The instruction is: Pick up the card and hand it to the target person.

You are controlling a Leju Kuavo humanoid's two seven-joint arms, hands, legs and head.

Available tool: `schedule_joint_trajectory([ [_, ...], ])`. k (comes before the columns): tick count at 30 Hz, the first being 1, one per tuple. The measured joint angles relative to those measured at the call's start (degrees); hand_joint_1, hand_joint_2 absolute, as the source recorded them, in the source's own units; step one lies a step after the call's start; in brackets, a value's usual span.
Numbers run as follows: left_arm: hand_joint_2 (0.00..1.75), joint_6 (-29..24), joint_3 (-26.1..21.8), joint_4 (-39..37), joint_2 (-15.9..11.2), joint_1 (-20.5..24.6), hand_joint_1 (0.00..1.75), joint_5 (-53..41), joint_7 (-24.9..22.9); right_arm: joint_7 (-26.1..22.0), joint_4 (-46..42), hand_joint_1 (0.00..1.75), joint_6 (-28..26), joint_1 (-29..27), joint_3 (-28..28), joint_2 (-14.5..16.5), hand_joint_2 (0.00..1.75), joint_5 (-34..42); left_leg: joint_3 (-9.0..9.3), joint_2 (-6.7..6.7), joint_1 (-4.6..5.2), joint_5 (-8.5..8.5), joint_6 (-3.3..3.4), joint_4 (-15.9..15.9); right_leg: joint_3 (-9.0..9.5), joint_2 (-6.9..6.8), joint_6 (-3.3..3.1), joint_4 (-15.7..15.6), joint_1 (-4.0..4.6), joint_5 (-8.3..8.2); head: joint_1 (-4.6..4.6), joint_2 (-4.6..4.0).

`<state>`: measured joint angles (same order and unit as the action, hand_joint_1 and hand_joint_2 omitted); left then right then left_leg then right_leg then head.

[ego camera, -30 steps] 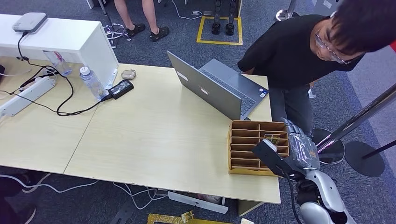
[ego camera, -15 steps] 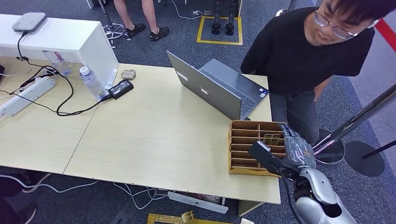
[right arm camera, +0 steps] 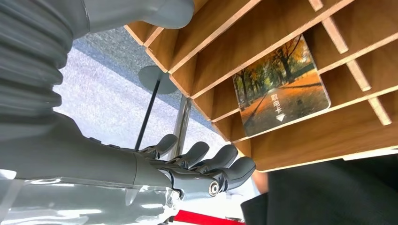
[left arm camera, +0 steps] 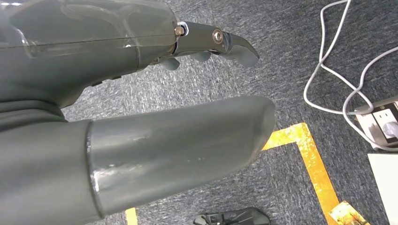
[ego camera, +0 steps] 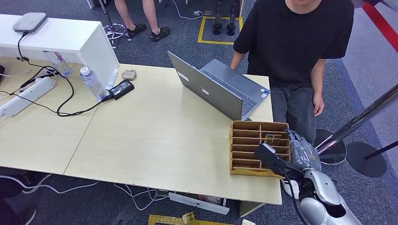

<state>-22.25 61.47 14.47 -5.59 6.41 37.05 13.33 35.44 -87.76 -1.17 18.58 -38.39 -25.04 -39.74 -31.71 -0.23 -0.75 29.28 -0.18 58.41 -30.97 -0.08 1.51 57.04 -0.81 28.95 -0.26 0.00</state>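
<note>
Approach stage of the card pick-up. The card (right arm camera: pixel 280 87), printed with an autumn avenue, stands propped in one slot of the wooden slotted organizer (ego camera: pixel 244 140), which sits at the right front corner of the table (ego camera: pixel 155 136); in the head view the card (ego camera: pixel 272 139) lies in a slot of the right-hand column, near the far end. We judge that the grasp is not yet made. Our right hand (ego camera: pixel 300 151) hovers at the organizer's outer right side, just beside the card's slot, holding nothing: in the right wrist view its fingers (right arm camera: pixel 206 158) lie lightly curled and apart from the thumb, and none touches the card.

Next move, as we judge it: the fingers must reach in over the organizer's right wall and pinch the card's exposed edge, then lift it out along the slot before turning toward the person (ego camera: pixel 293 42), who stands close behind the table's far right corner.

Edges and clearance: the slot walls flank the card closely, so there is little room for fingers beside it; the open top is the way in. The organizer rests close to the table's front and right edges, so a push could slide it off. A laptop (ego camera: pixel 220 89) stands just beyond it, and a metal stand pole (ego camera: pixel 361 119) slants near our right arm. Our left hand (left arm camera: pixel 141 117) hangs over carpet, fingers loose and empty.
</note>
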Motion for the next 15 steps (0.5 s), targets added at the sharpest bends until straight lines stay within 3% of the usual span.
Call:
schedule_joint_trajectory([
  [8, 0.0, 0.0, 0.0, 0.0, 0.0, 0.0, 0.0, 0.0, -0.1, 0.4, 0.0, 0.38, -1.1, 0.2, 0.1, -0.4, 1.75, 0.6, 0.0, 0.0, 0.0, 0.0, 0.0, 0.0, 0.0, 0.0, 0.0, 0.0, 0.0, 0.0, 0.01, 0.0],
  [15, 0.0, 0.1, 0.0, 0.0, 0.0, 0.0, 0.0, 0.0, -0.4, 2.0, -0.6, 0.54, -1.5, 0.8, 1.0, -1.5, 1.75, 1.2, 0.0, 0.0, 0.0, 0.0, 0.0, 0.0, 0.0, 0.0, 0.0, 0.0, 0.0, 0.0, 0.01, 0.0],
])
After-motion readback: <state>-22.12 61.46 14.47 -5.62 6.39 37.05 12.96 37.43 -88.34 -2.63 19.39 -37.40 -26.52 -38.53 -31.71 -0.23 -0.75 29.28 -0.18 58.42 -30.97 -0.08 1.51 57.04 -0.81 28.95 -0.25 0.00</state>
